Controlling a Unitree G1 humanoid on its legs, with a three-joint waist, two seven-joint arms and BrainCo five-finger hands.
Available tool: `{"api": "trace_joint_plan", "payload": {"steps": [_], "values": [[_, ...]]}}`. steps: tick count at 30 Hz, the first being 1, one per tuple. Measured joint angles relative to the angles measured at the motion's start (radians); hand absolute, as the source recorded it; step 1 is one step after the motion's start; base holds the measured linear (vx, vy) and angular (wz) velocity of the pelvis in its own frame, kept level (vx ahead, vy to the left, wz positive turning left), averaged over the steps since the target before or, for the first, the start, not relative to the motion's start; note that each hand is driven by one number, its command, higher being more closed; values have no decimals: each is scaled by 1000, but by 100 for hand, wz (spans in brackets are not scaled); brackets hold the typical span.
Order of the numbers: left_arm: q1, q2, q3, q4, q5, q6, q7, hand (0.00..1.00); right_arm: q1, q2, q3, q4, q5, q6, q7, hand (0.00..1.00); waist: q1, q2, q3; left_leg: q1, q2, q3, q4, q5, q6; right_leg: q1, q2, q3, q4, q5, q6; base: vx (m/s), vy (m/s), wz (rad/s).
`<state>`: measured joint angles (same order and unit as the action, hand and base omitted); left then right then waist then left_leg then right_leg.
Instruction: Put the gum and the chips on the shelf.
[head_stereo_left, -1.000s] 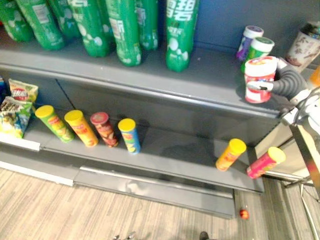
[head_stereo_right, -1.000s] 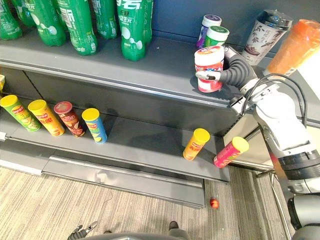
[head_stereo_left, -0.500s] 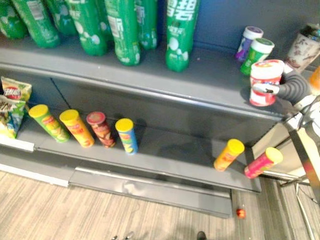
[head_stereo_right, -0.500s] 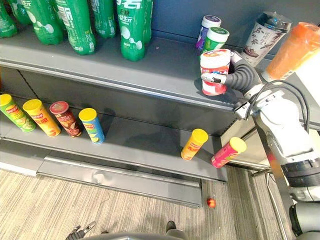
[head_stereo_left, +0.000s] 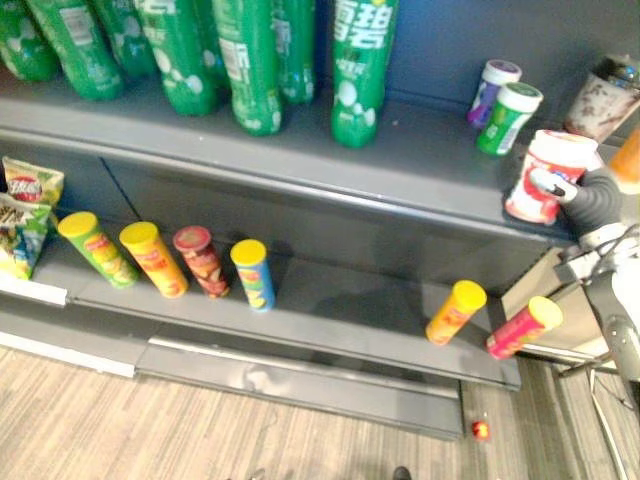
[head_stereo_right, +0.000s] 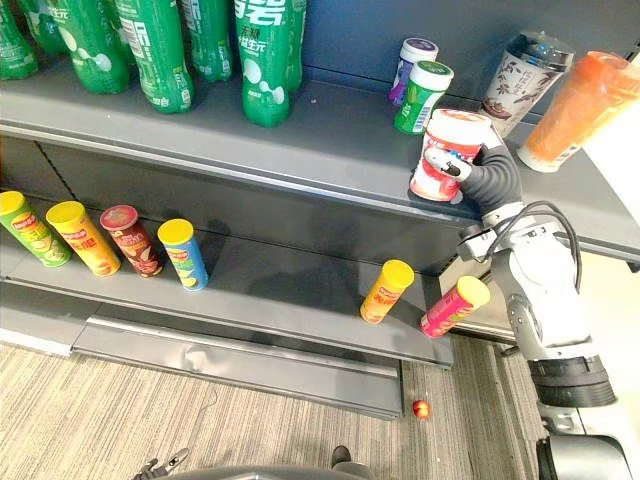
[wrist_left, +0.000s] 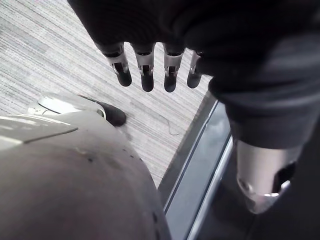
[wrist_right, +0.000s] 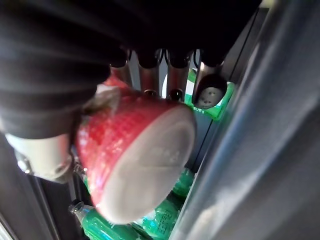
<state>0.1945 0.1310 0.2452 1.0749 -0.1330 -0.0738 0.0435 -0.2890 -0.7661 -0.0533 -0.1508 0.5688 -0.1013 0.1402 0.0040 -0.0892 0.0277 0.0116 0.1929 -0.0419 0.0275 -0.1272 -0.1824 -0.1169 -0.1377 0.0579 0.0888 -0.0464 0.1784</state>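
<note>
Leaning to one side in the right hand (head_stereo_right: 487, 175) is the gum tub (head_stereo_right: 447, 153). It is a fat round tub with a red shiny wrap and white ends. Up close the wrap looks bumpy and the flat end looks smooth and pale. The thumb and the silver fingers (wrist_right: 149, 76) curl round its sides and hold it. Its bottom is down by the front edge of the top shelf (head_stereo_right: 300, 140), at the right end. I cannot tell if it touches the shelf.

Two smaller tubs stand just behind it, one with a purple lid (head_stereo_right: 412, 68) and one green (head_stereo_right: 425, 95). A brown and white cup (head_stereo_right: 525, 75) and an orange bottle (head_stereo_right: 575, 108) are beside them on the right. Tall green bottles (head_stereo_right: 265, 55) fill the left of this flat grey metal shelf.

On the lower shelf (head_stereo_right: 290, 300) a yellow chips can (head_stereo_right: 385, 291) and a pink chips can (head_stereo_right: 455, 306) stand near each other. They are long round tubes with yellow lids. Four more cans (head_stereo_right: 100, 238) stand in a row well to the left, next to crinkly chip bags (head_stereo_left: 25, 215).

A small red ball (head_stereo_right: 421, 408) lies on the striped grey floor (head_stereo_right: 120, 410).

The left hand (wrist_left: 146, 75) hangs over that floor with its fingers straight and holds nothing.
</note>
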Motion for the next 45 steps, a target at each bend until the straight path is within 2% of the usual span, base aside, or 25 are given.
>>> {"api": "trace_joint_plan", "payload": {"steps": [4,5,11,22,27,36,40,45], "values": [[1,0,-2,0,0,1,3,0,12,0,0,-13,-1,0,-4,100,0,3,-1,0,0,0,0,0,0,0,0,0,0,0,0,0,0,0],[1,0,-2,0,0,1,4,0,15,1,0,-15,-2,0,-6,0,0,3,-2,0,0,0,0,0,0,0,0,0,0,0,0,0,0,0],[5,-1,-5,0,0,1,17,0,19,41,-7,-30,-24,-4,-9,0,-2,7,-6,0,0,1,1,0,0,0,0,2,1,0,0,0,0,0],[5,-1,-4,0,0,0,18,0,18,42,-9,-41,-138,-13,-26,0,-2,8,-5,-6,0,1,1,0,0,-1,0,2,1,0,0,0,0,0],[5,-2,-3,0,0,0,19,0,13,77,-23,-43,-140,-13,-31,0,-3,7,-6,-6,0,1,1,0,0,-1,0,3,1,0,0,0,0,0],[5,-12,17,0,0,0,20,0,-24,77,-24,-26,-136,-6,-47,0,-3,5,-7,-2,-1,3,1,0,0,-4,0,6,-2,3,0,0,0,0],[5,-13,17,-1,-1,0,20,0,-53,72,-24,6,-126,7,-49,0,-2,6,-7,-2,-1,3,1,0,0,-4,0,6,-3,4,0,0,0,0],[6,-13,18,-1,-1,0,20,0,-68,27,-17,25,-88,23,-48,0,-3,6,-6,-4,-1,5,-1,0,0,-3,0,7,-14,10,-1,0,0,-1]]}}
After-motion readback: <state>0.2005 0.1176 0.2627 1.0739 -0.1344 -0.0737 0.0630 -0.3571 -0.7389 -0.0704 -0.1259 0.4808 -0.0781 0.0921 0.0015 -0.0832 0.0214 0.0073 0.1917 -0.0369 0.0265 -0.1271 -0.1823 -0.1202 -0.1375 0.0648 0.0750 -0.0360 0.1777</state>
